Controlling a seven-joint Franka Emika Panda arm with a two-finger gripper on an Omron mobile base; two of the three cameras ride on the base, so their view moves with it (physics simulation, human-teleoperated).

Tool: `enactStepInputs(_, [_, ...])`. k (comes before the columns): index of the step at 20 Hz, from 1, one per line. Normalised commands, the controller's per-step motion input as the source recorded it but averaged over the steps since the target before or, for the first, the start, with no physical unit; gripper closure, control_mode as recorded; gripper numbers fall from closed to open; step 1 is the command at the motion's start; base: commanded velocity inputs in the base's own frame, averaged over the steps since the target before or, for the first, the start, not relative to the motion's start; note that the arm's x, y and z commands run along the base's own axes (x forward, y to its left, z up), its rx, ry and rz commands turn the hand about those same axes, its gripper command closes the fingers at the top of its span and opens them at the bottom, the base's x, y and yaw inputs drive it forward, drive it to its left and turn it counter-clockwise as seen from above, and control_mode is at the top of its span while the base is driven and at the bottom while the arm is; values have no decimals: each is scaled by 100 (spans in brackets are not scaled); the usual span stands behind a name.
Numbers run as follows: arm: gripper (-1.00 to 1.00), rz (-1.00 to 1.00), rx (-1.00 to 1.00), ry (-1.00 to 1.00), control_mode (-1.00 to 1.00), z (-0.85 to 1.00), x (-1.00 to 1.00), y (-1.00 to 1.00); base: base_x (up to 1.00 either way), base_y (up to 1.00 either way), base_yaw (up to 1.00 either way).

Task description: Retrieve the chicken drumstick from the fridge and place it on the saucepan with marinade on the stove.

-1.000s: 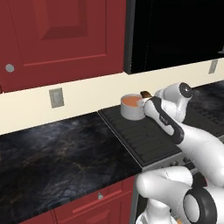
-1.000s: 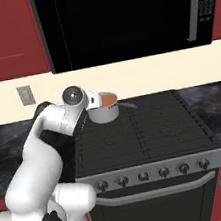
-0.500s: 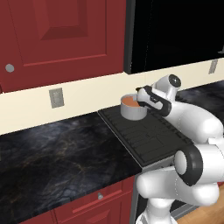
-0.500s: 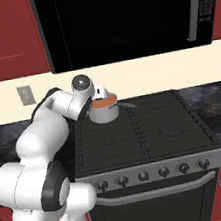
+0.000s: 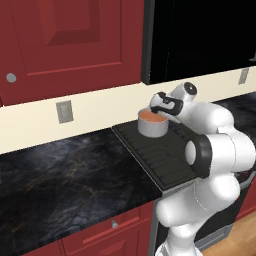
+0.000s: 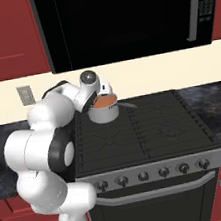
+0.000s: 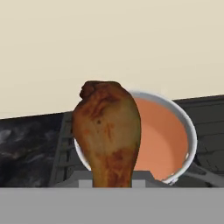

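Clamped tight in the robot's jaws, the chicken drumstick [image 7: 108,131] hangs just above the saucepan [image 5: 152,125] of orange-red marinade [image 7: 159,142], which stands at the stove's [image 6: 151,131] back left corner.

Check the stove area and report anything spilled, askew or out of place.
Nothing stands out. The saucepan sits upright on the stove with its marinade inside, and the gripper holds the chicken drumstick near it.

Count: one chicken drumstick [image 7: 107,133]; one saucepan [image 6: 103,109] holding one pool of marinade [image 7: 159,142]; one stove [image 6: 140,128] with six knobs [image 6: 164,172]; two wall outlets [image 5: 64,111].
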Motion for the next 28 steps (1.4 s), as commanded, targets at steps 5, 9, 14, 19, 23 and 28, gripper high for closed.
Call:
enactStepInputs(5, [100, 0, 0, 3, -100, -18, 50, -12, 0, 0, 0])
enactStepInputs(9, [100, 1, 0, 0, -100, -32, 39, -10, 0, 0, 0])
enactStepInputs(14, [100, 1, 0, 0, -100, -29, 42, -3, 0, 0, 0])
enactStepInputs(19, [100, 0, 0, 0, -100, -25, 46, 0, 0, 0, 0])
enactStepInputs(23, [100, 0, 0, 0, -100, -24, 47, 0, 0, 0, 0])
enactStepInputs(28, [100, 1, 0, 0, -100, -20, 43, -1, 0, 0, 0])
